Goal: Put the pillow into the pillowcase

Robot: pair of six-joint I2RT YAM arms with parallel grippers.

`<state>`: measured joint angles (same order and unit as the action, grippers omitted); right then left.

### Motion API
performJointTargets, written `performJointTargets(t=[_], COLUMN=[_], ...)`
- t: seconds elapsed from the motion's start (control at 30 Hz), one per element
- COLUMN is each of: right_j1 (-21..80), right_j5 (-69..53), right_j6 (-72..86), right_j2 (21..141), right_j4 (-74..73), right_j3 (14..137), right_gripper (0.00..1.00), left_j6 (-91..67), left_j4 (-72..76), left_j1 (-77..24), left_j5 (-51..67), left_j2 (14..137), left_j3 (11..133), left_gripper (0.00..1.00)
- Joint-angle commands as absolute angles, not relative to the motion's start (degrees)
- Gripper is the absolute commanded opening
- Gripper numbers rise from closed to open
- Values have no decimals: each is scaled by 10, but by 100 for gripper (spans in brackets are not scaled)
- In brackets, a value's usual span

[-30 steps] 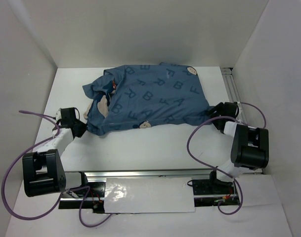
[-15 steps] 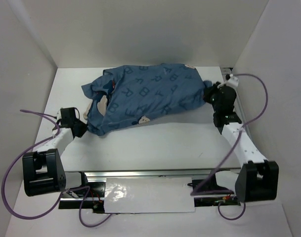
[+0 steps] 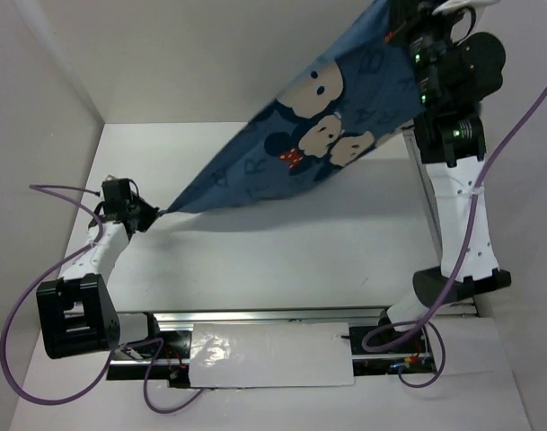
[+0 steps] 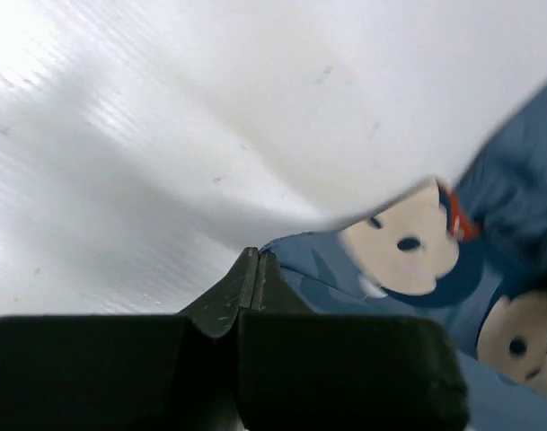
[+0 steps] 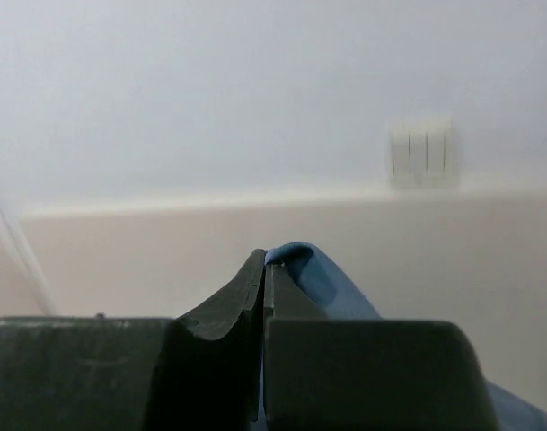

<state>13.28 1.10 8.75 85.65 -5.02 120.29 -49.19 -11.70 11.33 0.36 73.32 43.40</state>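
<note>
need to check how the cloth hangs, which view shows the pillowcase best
The top external view: nearly all of the pillowcase shows, stretched from the left gripper low on the left up to the right gripper. The left wrist view shows only a corner with mouse faces; the right wrist view, just a blue fold pinched between its fingers.

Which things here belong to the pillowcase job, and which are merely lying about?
Job: pillowcase, stretched aloft; left arm, jaws shut on its low end; right arm, jaws shut on its high end.
Lying about: purple cables; glossy white sheet; metal rail.
</note>
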Motion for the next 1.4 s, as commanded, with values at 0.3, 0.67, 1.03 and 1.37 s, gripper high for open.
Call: performJointTargets(t=[0.3,0.67,1.03,1.37], right_j1=[137,127,109,103], right_j5=[-4,73,172,178], right_j6=[41,11,-69,-55], right_j2=[892,796,655,682], right_j4=[48,162,92,69], right_j3=[1440,1459,1420,1400], right_gripper=[0,0,0,0], left_j6=[-456,-452,-423,-379], left_j4=[-166,-325,-556,-553], left_j1=[113,154,176,176], left_j5=[12,-62,-212,-229], left_j2=[765,716,678,675], left_j3=[550,778,1215,1230], left_gripper=[0,0,0,0])
